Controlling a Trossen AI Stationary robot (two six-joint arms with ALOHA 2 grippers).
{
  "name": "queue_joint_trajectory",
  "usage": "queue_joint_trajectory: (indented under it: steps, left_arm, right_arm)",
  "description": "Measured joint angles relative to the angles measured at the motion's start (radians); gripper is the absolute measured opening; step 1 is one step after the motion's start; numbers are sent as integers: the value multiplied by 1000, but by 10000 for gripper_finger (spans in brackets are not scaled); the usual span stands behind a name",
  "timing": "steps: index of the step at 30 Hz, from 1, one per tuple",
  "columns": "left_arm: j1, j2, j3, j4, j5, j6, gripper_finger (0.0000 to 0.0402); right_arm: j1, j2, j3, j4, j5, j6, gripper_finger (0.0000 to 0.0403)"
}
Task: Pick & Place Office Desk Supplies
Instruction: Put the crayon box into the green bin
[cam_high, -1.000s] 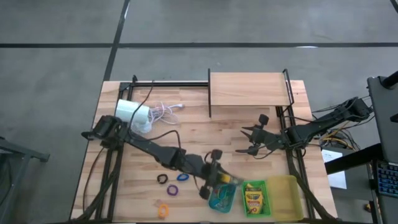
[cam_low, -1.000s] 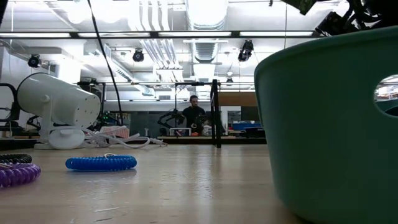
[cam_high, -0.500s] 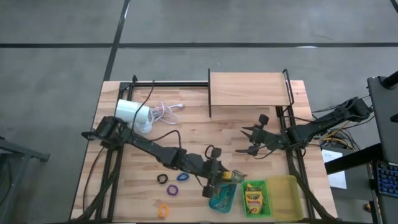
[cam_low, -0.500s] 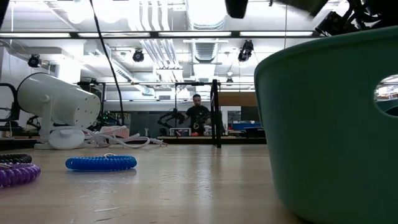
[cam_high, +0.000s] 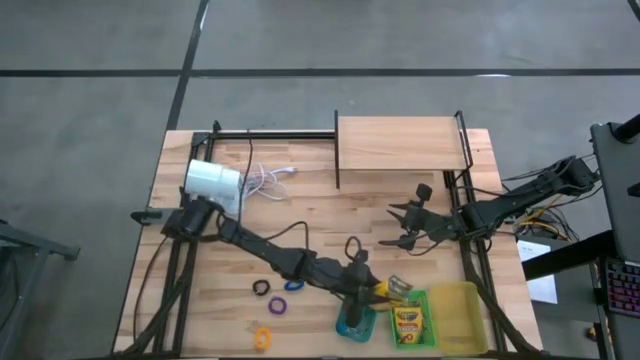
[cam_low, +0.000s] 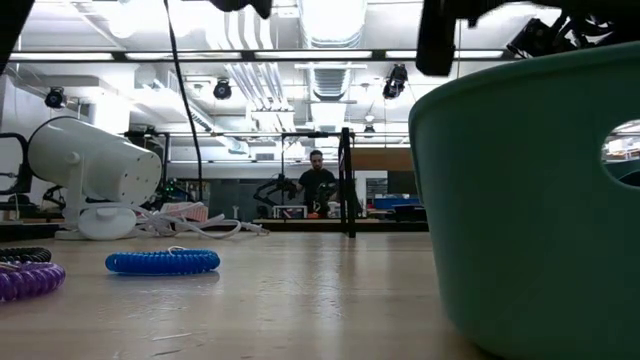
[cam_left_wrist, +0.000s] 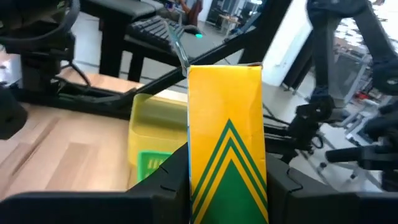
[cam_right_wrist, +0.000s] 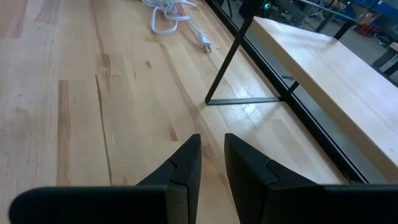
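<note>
My left gripper (cam_high: 378, 290) reaches across the table and is shut on a yellow crayon box with green chevrons (cam_left_wrist: 227, 143), held over the gap between the teal tray (cam_high: 355, 322) and the green tray (cam_high: 408, 320). A second crayon box (cam_high: 406, 320) lies flat in the green tray. Black (cam_high: 261, 288), blue (cam_high: 294, 284), purple (cam_high: 278, 305) and orange (cam_high: 262, 337) loops lie on the wood to the left of the trays. My right gripper (cam_high: 393, 226) waits over the table's right half, open by a narrow gap (cam_right_wrist: 211, 146). My left gripper pinches the crayon box between its two fingers, on the two broad sides of the end nearest the wrist (cam_left_wrist: 227, 190). The fingers come from the table's left, about level, and lie along the box. The box is lifted clear, and its free end (cam_high: 398, 288) sticks out toward the right.
A yellow tray (cam_high: 455, 318) stands right of the green one, at the near right corner. A white lamp (cam_high: 213, 182) and its cord (cam_high: 265, 180) sit far left. A raised wooden shelf (cam_high: 400, 145) spans the far right. Bare wood lies mid-table (cam_high: 330, 225).
My left gripper has carried the crayon box toward the table's right edge, from above the teal tray to the teal tray's border with the green one, and the arm has stretched out farther. The right arm has kept still.
</note>
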Motion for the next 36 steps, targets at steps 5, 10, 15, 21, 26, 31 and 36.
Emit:
queue_joint_trajectory:
  steps: [5,10,15,21,26,31,36]
  left_arm:
    - [-5,48,72,3,9,-45,118]
    - [-10,74,115,-14,60,-74,118]
    - [-23,134,162,-21,68,-80,118]
    - [-23,215,248,-22,72,-127,118]
    - [-20,259,300,-20,71,-129,118]
    - [-8,280,321,-56,70,-192,118]
    - [13,280,321,-63,53,-206,118]
  right_arm:
    - [0,0,0,0,0,0,68]
    - [0,0,0,0,0,0,68]
    - [0,0,0,0,0,0,68]
    - [0,0,0,0,0,0,68]
    - [0,0,0,0,0,0,68]
    - [0,0,0,0,0,0,68]
    - [0,0,0,0,0,0,68]
